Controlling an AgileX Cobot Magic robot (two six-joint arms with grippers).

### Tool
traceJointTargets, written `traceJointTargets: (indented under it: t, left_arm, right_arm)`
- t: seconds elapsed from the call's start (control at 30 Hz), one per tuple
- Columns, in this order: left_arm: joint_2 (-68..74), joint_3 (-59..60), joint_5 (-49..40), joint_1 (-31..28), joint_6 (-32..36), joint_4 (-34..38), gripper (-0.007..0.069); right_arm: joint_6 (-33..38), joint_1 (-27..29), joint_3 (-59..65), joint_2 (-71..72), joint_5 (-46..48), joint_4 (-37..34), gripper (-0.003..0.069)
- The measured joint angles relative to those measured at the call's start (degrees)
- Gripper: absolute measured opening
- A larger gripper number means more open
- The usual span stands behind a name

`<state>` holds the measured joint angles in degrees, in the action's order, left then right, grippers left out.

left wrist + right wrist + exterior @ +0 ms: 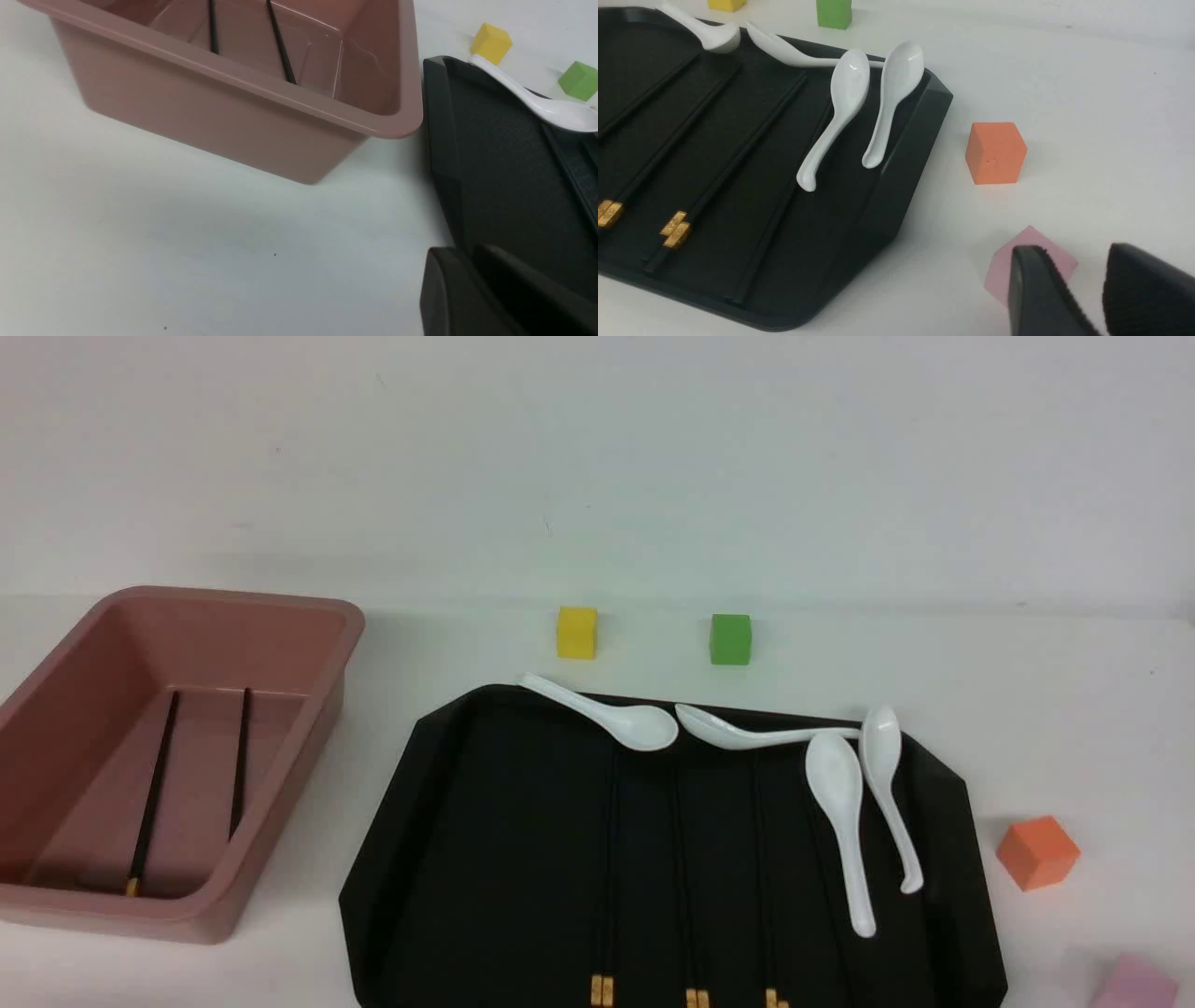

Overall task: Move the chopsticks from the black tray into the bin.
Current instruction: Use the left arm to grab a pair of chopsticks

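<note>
Though inside bin [112, 917], two chopsticks [240, 761] apart.

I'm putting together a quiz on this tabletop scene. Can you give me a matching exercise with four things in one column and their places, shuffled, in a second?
Things:
1. yellow cube
2. orange cube
3. white spoons
4. bin

Places:
a. on the table, right of the black tray
b. left of the tray, with two chopsticks inside
c. lying on the tray
d. beyond the tray's far rim, left of the green cube

Pairs: 1-d, 2-a, 3-c, 4-b
</note>
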<state>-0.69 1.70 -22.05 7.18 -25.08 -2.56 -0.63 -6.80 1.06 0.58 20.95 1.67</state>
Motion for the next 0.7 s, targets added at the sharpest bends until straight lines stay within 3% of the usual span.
traceJointTargets:
  t: [0.7]
  left_arm:
    - [0.0, 0.0, 0.0, 0.0, 0.0, 0.0, 0.0092]
  right_arm:
    - [0.0, 0.0, 0.0, 0.0, 0.0, 0.0, 0.0240]
